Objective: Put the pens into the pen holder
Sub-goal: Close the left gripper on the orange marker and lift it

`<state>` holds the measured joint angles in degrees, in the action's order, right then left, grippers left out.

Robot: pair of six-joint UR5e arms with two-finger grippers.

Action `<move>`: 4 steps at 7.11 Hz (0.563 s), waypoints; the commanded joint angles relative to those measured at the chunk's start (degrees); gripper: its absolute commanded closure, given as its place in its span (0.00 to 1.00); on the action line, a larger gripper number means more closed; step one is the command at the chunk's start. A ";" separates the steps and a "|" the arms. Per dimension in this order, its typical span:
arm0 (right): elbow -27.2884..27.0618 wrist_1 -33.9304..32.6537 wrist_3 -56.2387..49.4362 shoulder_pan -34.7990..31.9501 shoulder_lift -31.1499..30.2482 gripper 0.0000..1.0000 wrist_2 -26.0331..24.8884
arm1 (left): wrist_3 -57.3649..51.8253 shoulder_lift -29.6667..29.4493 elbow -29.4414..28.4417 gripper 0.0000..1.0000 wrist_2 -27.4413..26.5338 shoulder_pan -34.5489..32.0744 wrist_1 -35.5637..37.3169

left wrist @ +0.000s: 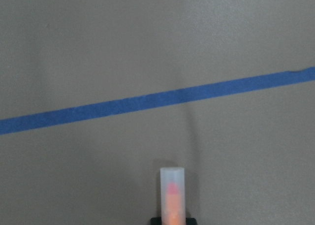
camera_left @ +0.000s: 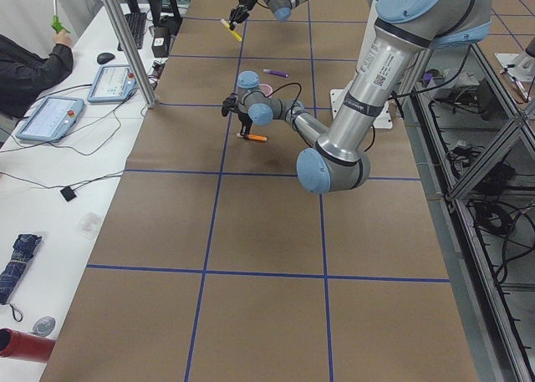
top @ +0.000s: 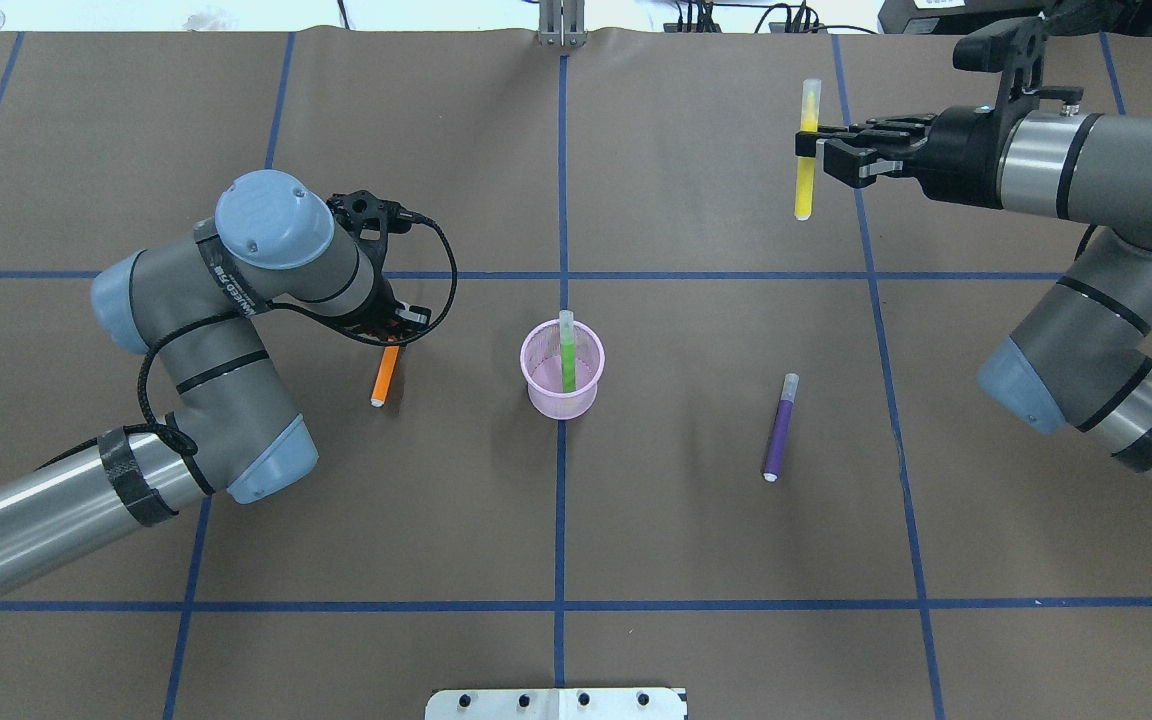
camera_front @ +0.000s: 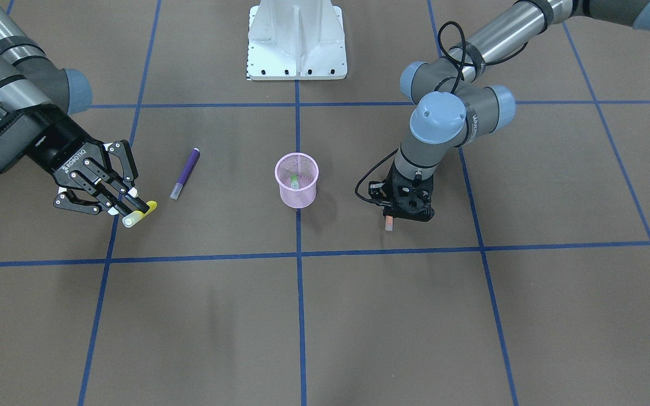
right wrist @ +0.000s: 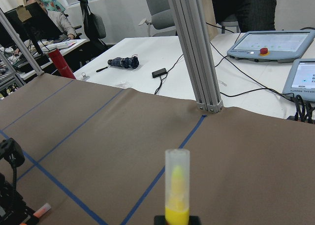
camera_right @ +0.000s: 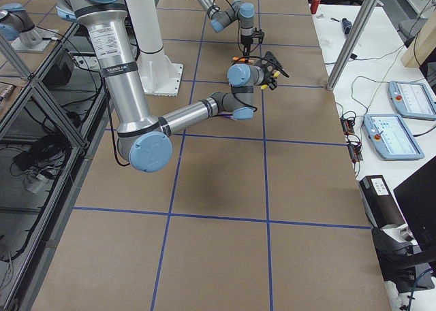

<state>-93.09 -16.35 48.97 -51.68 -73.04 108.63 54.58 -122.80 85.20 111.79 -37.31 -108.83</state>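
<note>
four pens, one pink mesh cup (top: 562, 392) (mid-table, where blue tape lines (top: 736, 275) cross). the green pen (top: 567, 358) stands inside it. the purple pen (top: 779, 430) lies loose on the table (top: 636, 520), well apart from the cup. the right gripper (top: 816, 150) is clamped on the yellow pen (top: 807, 165), held aloft. the left gripper (top: 392, 335) points down, jaws closed on the orange pen (top: 385, 377) at the tabletop.

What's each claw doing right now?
Left claw: closed on the orange pen.
Right claw: closed on the yellow pen, up in the air.
</note>
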 commanded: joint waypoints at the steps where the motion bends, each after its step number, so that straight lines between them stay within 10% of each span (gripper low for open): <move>1: -0.08 0.00 0.07 0.00 0.44 1.00 0.00 | 0.00 0.02 4.77 1.00 -0.08 -0.82 1.69; 4: -1.30 -0.09 0.25 4.27 4.73 1.00 -2.52 | -2.09 0.81 9.98 1.00 -0.61 -5.65 1.61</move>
<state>-93.60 -16.36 49.16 -50.26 -70.14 108.10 54.07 -122.03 93.83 111.27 -40.70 -107.23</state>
